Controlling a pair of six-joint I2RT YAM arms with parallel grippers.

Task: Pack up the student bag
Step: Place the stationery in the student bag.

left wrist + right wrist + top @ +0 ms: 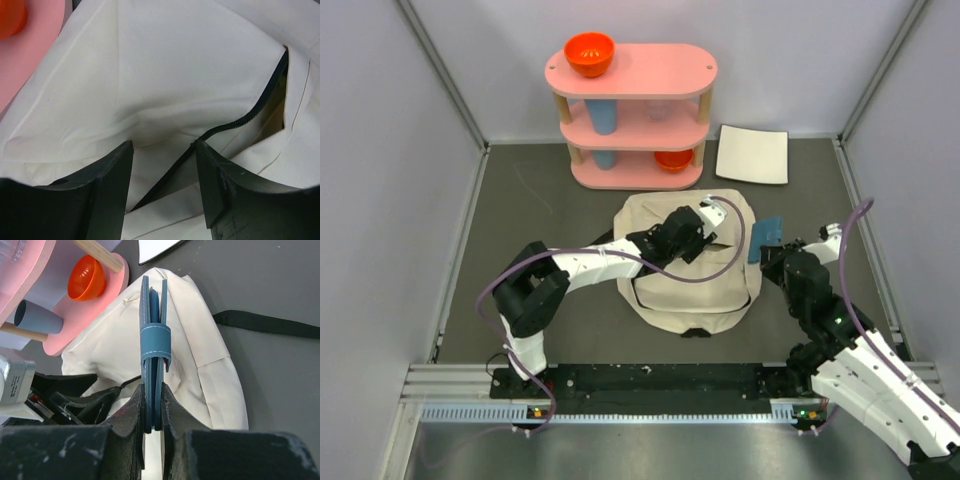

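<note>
The cream student bag (665, 300) lies flat mid-table, its dark zipper (235, 122) parted to show a slit. My left gripper (704, 242) hovers over the bag's upper part, open; in the left wrist view the left gripper (162, 150) has its jaws either side of the zipper edge with only bag fabric (175, 65) beneath. My right gripper (772, 252) is at the bag's right edge, shut on a thin blue case (767, 234). In the right wrist view the right gripper (154, 396) clamps that blue case (154, 335), which stands on edge with a stitched band round it, above the bag (210, 360).
A pink three-tier shelf (650, 72) stands at the back with an orange bowl (590, 53) on top, blue cups (604, 117) and a second orange bowl (672, 159) lower down. A flat white square sheet (753, 154) lies right of it. A black strap (270, 325) trails across the mat.
</note>
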